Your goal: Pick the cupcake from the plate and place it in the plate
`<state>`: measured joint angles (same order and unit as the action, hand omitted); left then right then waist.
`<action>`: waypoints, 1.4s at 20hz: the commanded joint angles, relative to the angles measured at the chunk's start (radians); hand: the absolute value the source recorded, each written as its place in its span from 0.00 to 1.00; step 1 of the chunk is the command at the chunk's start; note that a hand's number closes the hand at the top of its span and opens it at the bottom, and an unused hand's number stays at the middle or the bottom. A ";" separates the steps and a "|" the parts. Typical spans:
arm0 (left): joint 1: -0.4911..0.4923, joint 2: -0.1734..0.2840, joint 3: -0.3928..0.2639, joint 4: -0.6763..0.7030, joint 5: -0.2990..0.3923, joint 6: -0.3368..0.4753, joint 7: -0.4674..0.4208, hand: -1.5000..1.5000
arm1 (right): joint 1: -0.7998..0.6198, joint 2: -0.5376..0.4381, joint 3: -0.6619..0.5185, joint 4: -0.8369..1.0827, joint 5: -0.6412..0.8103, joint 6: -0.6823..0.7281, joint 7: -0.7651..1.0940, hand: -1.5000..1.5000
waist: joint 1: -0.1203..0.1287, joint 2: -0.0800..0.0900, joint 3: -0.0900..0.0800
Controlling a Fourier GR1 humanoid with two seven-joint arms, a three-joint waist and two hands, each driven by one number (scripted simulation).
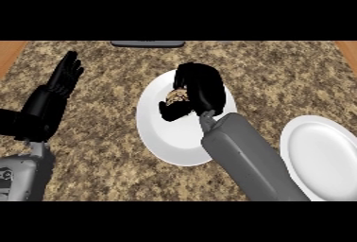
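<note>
A white plate (pixel 167 134) lies in the middle of the speckled counter. On its upper part sits the cupcake (pixel 177 96), brownish and mostly hidden. My right hand (pixel 202 87) reaches over this plate, its fingers and thumb curled round the cupcake. A second white plate (pixel 320 158) lies at the right edge, with nothing on it. My left hand (pixel 59 82) rests open at the left, fingers pointing up, well away from both plates.
A dark grey flat object (pixel 148 44) lies at the counter's far edge. Wooden strips show at the top left corner (pixel 10 52) and the top right corner (pixel 347 49). My right forearm (pixel 244 158) crosses the space between the two plates.
</note>
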<state>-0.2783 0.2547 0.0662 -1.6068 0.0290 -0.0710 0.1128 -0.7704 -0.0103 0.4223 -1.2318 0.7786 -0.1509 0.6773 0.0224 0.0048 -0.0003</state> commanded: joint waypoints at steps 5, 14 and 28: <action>0.037 0.013 0.022 -0.020 0.011 -0.026 -0.017 0.50 | -0.084 0.010 0.007 0.369 -0.182 -0.265 -0.105 0.00 | 0.020 0.005 0.000; -0.009 -0.015 0.001 -0.011 -0.006 -0.011 0.003 0.50 | -0.151 0.010 0.043 0.441 -0.499 -0.446 -0.340 0.00 | 0.024 0.006 0.001; -0.040 0.008 0.069 0.045 0.006 -0.008 0.003 0.50 | -0.047 -0.084 -0.169 0.214 -0.721 -0.457 -0.476 0.00 | -0.032 -0.008 0.001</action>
<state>-0.3191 0.2679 0.1181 -1.5751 0.0367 -0.0929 0.1242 -0.8780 -0.0353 0.3048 -0.9104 0.0969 -0.6491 0.2028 0.0078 0.0017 0.0004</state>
